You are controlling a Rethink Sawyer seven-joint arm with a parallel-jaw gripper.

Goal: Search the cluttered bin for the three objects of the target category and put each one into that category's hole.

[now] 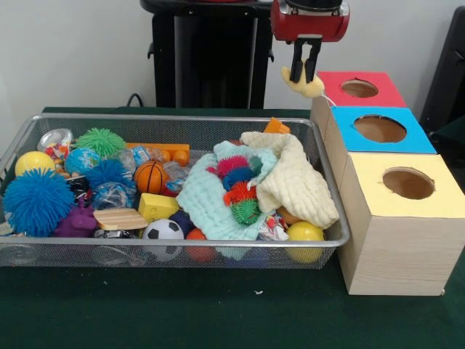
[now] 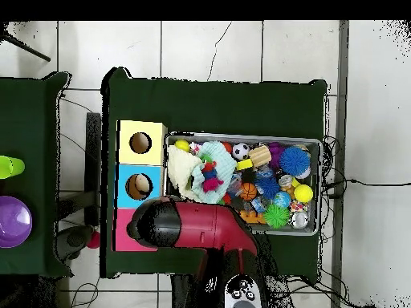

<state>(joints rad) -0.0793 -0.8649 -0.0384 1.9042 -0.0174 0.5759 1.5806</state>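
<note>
My gripper (image 1: 306, 70) hangs at the back right, shut on a small pale yellow soft object (image 1: 308, 88). It holds this just left of the red-topped box (image 1: 378, 97), beside its round hole (image 1: 360, 88). The wire mesh bin (image 1: 174, 118) is full of toys. A green puffer ball (image 1: 101, 142) lies at its far left, with a large blue one (image 1: 36, 201) and a smaller blue one (image 1: 109, 173) near it. In the overhead view my arm (image 2: 201, 227) covers the gripper and most of the red box (image 2: 124, 239); the green puffer (image 2: 277, 215) shows in the bin (image 2: 241, 136).
The blue-topped box (image 1: 414, 143) and the yellow-topped box (image 1: 378, 196) stand in a row before the red one. The bin also holds cloths (image 1: 290, 182), a bristly striped toy (image 1: 240, 190), a basketball (image 1: 150, 177), a football (image 1: 163, 231) and smooth yellow balls (image 1: 34, 161).
</note>
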